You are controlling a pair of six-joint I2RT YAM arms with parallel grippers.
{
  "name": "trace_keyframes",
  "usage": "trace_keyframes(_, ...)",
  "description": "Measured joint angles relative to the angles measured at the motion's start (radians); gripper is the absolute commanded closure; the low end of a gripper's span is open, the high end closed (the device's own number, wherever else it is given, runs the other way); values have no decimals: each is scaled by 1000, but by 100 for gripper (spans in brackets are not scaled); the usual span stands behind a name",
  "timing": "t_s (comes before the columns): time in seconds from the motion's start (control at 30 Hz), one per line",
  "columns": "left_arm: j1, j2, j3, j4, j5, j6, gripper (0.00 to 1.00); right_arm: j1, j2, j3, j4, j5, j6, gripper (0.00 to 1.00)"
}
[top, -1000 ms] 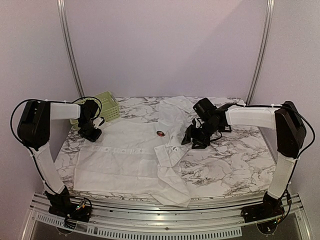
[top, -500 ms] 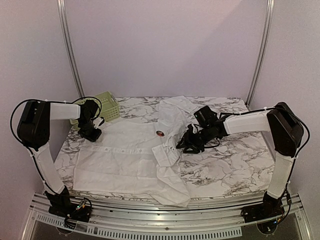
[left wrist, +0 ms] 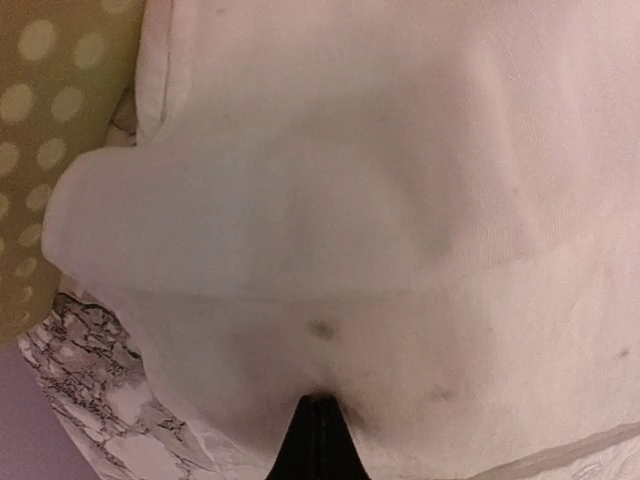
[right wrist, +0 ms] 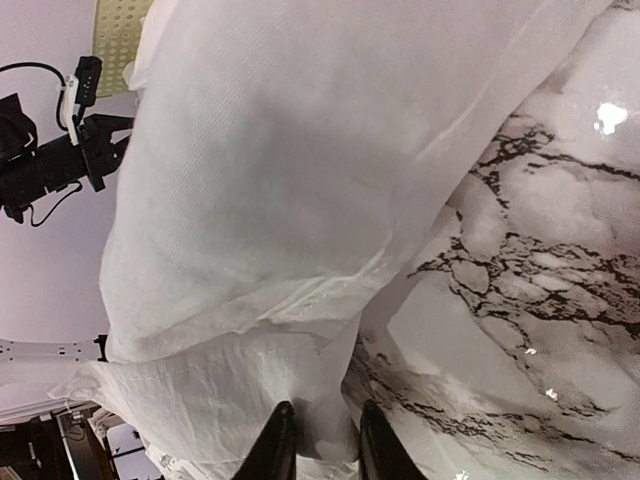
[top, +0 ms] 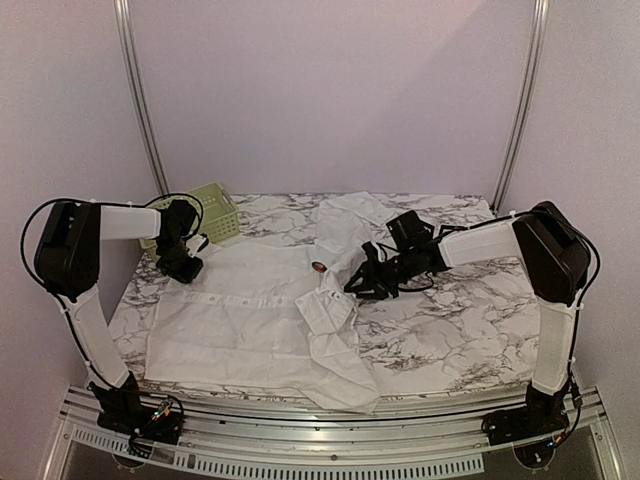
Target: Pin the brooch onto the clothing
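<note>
Top external alone shows brooch point(top: 319, 267) on shirt point(top: 240, 310), near right pincer point(top: 352, 287).

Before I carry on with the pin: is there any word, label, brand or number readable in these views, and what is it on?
None: no text can be read in any view.
shirt: plain white, no printed label showing.
brooch: too small to make out any marking.
green basket: only a pattern of round holes, no lettering.
</note>
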Motion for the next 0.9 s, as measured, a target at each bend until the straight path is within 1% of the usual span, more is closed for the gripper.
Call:
trace_keyframes(0.07,0,0,-1,2,-2,0,100,0,0,0,6,-17,-6,97)
trace_keyframes(0.1,0,0,-2,2,-3,0,100,0,0,0,7,-24,-10,100)
trace_keyframes(0.23,0,-1,-4,8,-9,0,100,-1,-6,0,-7,-41,-20,100)
trace_keyframes(0.37,0,-2,-6,13,-18,1,100,-12,-39,0,-76,-1,-44,100)
trace_keyframes(0.5,0,-2,-10,23,-30,5,100,-64,-105,16,-202,121,-81,100)
trace_keyframes(0.63,0,-2,-12,30,-42,9,100,-129,-133,108,-347,306,-150,100)
trace_keyframes(0.77,0,-2,-16,37,-52,15,100,-153,-117,229,-484,500,-242,100)
trace_keyframes(0.9,-1,-2,-19,45,-66,24,100,-151,-38,369,-591,684,-341,100)
